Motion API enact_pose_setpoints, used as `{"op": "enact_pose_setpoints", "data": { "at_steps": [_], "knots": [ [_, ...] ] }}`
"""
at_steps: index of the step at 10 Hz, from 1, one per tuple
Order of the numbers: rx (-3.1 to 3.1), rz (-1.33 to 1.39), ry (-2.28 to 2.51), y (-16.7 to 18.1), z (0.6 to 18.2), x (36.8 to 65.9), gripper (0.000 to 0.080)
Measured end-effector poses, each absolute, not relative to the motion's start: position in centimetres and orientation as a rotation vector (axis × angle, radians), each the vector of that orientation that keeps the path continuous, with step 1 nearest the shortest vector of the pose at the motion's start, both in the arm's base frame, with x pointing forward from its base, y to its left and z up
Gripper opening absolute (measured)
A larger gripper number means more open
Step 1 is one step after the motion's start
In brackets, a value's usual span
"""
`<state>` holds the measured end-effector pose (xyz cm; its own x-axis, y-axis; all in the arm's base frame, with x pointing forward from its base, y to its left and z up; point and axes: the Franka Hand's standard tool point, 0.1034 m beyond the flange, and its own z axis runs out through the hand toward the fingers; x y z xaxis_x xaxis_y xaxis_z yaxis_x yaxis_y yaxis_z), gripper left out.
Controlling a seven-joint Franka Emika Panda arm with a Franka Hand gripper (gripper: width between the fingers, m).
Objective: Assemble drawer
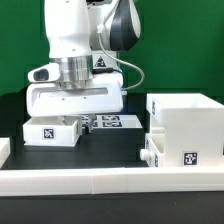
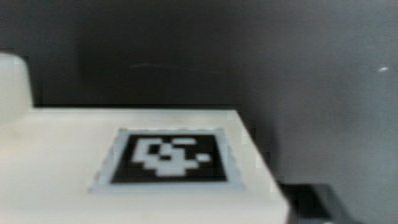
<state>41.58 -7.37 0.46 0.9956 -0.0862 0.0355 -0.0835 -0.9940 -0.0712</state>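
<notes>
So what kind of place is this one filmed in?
Likely a robotics lab bench: green backdrop, black table, and a white housing and tray bearing printed square tags.

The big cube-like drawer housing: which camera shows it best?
The exterior view: the housing stands almost whole on that view's right, a tag on its front. The wrist view shows one tagged white surface up close; which part that is cannot be told.
</notes>
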Motion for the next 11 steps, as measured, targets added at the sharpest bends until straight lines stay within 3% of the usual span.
{"op": "enact_pose_setpoints", "data": {
  "at_steps": [1, 2, 3, 6, 11],
  "knots": [
    [-3.068, -0.06, 0.12, -7.1, 0.5, 41.7, 0.0161],
    [-3.069, -0.065, 0.107, -6.7, 0.6, 41.9, 0.0054],
    [-3.07, -0.071, 0.098, -6.6, 0.8, 42.0, 0.0042],
    [-3.068, -0.079, 0.083, -5.9, 0.9, 42.7, 0.0042],
    [-3.034, -0.066, -0.169, 0.1, 3.4, 48.3, 0.0042]
  ]
}}
